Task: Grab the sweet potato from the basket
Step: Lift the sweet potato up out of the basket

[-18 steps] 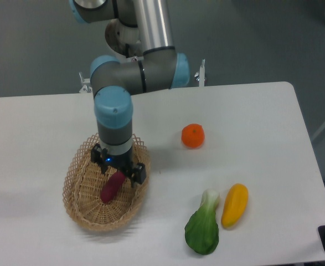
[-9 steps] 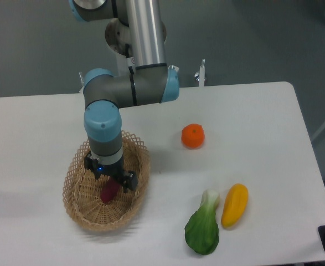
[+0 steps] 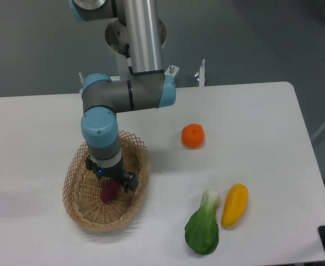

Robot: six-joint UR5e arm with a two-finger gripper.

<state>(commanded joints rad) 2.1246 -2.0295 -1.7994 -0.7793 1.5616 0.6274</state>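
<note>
The oval tan wicker basket (image 3: 79,213) lies on the white table at the left. The reddish-purple sweet potato (image 3: 107,192) lies inside it, only its lower end showing under my gripper. My gripper (image 3: 110,182) is lowered into the basket, straddling the upper end of the sweet potato. The jaws stand on either side of it; the frame does not show whether they have closed on it. The arm's wrist hides part of the basket's far half.
A round orange (image 3: 193,136) sits right of the basket. A green bok choy (image 3: 203,228) and a yellow oblong vegetable (image 3: 234,204) lie at the front right. The table runs on below the basket.
The arm has swung left and down over the second. My gripper has sunk deeper into the basket and now covers more of the sweet potato.
</note>
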